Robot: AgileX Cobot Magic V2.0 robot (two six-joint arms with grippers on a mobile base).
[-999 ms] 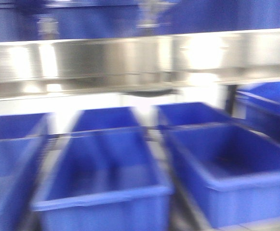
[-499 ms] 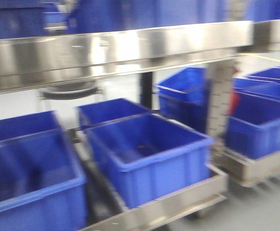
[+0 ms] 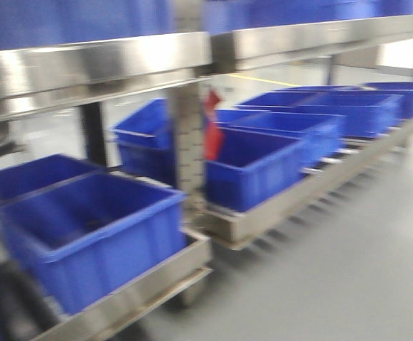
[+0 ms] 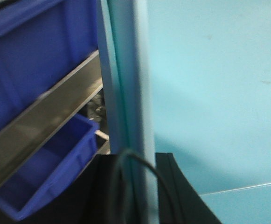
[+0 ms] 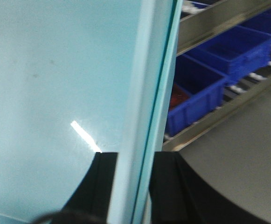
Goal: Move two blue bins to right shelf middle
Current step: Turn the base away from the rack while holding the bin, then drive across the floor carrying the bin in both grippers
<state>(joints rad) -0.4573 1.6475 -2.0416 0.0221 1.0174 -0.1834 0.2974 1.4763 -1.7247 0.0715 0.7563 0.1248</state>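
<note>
Left wrist-mounted: blue bin (image 4: 46, 179) lies apart, left of jaws (width: cannot tell).

Bins (image 3: 92, 227) are shown in plain blue, shelving (image 3: 92, 67) in shiny silver, one object (image 3: 213, 135) in red, flooring (image 3: 348, 270) in grey.

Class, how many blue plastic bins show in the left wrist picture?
2 besides the held one. The upper blue plastic bin sits above the steel shelf rail; the lower blue plastic bin sits beneath it. Others may hide behind the pale wall of the held bin.
</note>
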